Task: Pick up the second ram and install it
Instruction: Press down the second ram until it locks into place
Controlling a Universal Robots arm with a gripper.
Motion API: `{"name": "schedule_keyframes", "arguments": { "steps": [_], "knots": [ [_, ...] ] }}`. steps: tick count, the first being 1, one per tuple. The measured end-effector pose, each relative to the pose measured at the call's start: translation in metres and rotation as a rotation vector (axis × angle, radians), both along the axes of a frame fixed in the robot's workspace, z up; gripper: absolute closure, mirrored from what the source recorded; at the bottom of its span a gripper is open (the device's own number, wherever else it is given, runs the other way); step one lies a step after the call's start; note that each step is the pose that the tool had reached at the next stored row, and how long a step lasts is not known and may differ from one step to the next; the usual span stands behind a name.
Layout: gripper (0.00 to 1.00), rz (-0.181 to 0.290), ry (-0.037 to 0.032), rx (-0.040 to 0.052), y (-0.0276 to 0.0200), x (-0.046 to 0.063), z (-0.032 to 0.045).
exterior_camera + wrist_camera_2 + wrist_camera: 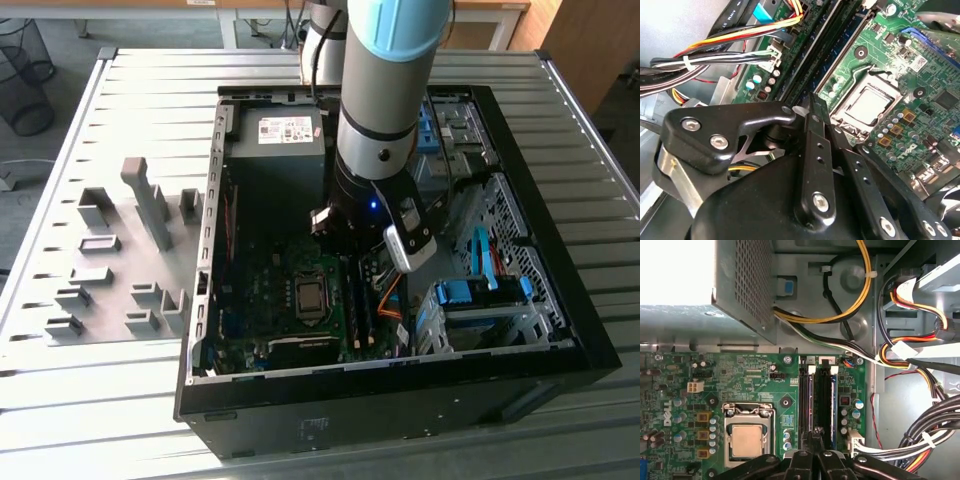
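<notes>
Where the ribbed metal counter [150, 100] runs out to the exterior view's left, a grey moulded parts fixture [120, 270] is seen with no blue stick lying in its holders. To its right the open black computer case [400, 400] is laid flat, and the grey-and-light-blue robot arm [385, 110] is reached down into it over the green motherboard [755, 380]. In both wrist views the jaws are seen clenched tip to tip, with nothing gripped between them, and are poised just above the pair of black memory slots beside the silver processor socket [746, 440]. The second ram [813, 400], a long thin blue circuit-board stick, is judged to be the blue edge standing in the slot nearest the jaw tips. A like blue edge is seen in the neighbouring slot, so which of the two is meant cannot be told for certain. The picking up is thus judged done and the stick placed. Whether it is fully latched cannot be told. Further right, bundled cables [920, 430] and chunky blue drive-bay clips [470, 295] are seen.
</notes>
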State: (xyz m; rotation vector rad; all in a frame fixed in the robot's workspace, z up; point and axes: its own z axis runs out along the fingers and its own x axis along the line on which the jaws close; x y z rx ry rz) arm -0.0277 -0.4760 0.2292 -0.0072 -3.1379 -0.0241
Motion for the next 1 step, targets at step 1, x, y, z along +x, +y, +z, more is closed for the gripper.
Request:
{"name": "schedule_keyframes", "arguments": {
  "steps": [1],
  "knots": [
    [0.90,0.000,0.0000,0.0000,0.0000,0.0000,0.0000]
  ]
}}
